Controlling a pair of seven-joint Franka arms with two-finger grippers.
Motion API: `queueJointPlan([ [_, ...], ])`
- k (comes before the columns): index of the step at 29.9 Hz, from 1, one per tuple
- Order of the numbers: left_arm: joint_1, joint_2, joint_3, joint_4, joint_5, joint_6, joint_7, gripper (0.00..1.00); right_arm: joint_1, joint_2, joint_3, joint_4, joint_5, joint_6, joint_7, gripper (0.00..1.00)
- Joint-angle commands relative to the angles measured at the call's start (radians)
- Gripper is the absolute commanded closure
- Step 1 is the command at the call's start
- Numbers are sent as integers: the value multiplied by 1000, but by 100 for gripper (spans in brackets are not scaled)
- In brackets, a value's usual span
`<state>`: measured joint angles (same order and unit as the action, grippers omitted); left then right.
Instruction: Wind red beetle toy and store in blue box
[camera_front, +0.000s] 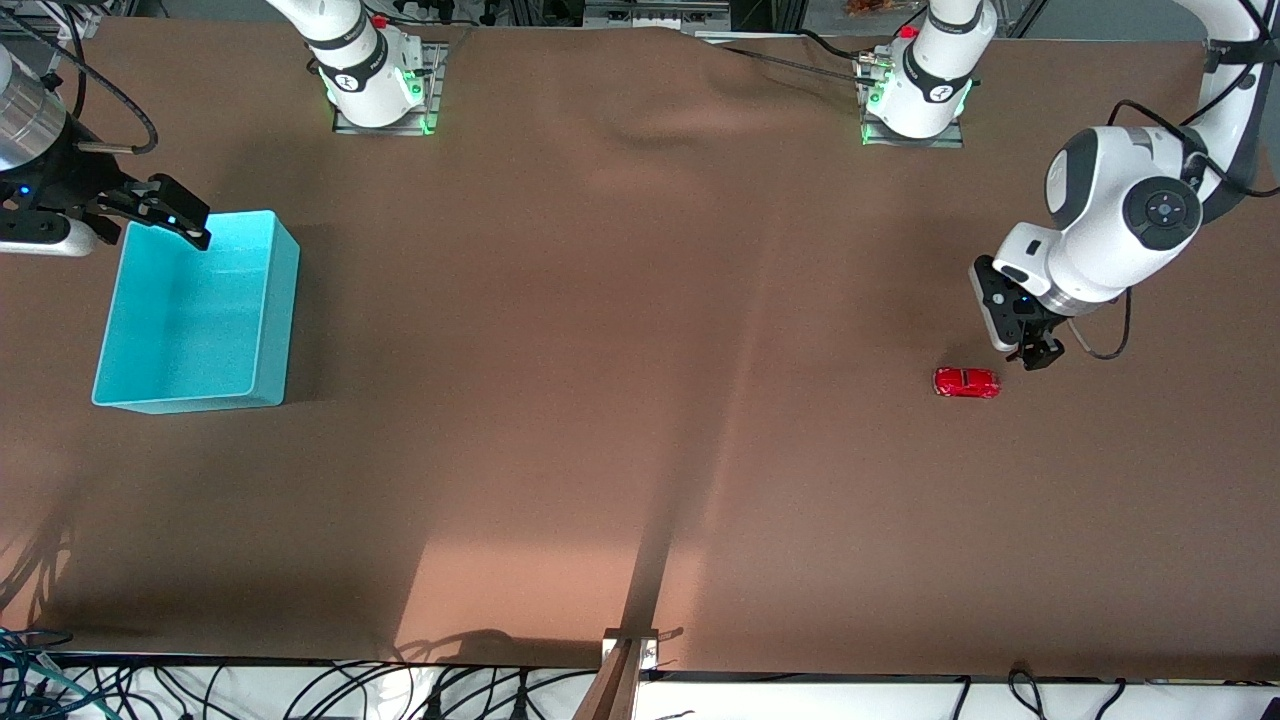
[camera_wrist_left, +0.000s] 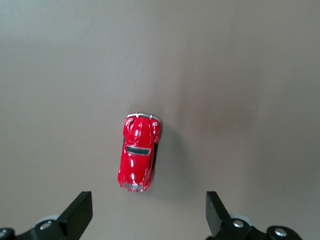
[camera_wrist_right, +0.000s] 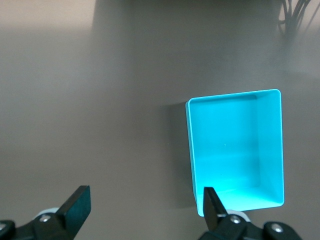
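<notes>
The red beetle toy sits on the brown table toward the left arm's end. My left gripper is open and empty in the air beside the toy, apart from it. In the left wrist view the toy lies just ahead of the open fingers. The blue box stands open and empty toward the right arm's end. My right gripper is open and empty, above the box's rim nearest the robot bases. The right wrist view shows the box from above.
The brown cloth has a raised fold between the two arm bases. A metal bracket sits at the table edge nearest the camera, with cables under that edge.
</notes>
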<state>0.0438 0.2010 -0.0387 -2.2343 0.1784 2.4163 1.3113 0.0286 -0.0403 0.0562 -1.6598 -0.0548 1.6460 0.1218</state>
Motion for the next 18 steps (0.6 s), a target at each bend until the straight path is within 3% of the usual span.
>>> queueJointPlan([
  [1,22,119,-3,19,79,111,31,0,1,3,4,14,-16,0,9,0],
  [4,37,143,-3,19,139,145,31,0,1,3,2,14,-16,2,9,0],
  [18,37,192,-3,21,213,221,29,0,1,3,2,14,-16,2,9,0],
])
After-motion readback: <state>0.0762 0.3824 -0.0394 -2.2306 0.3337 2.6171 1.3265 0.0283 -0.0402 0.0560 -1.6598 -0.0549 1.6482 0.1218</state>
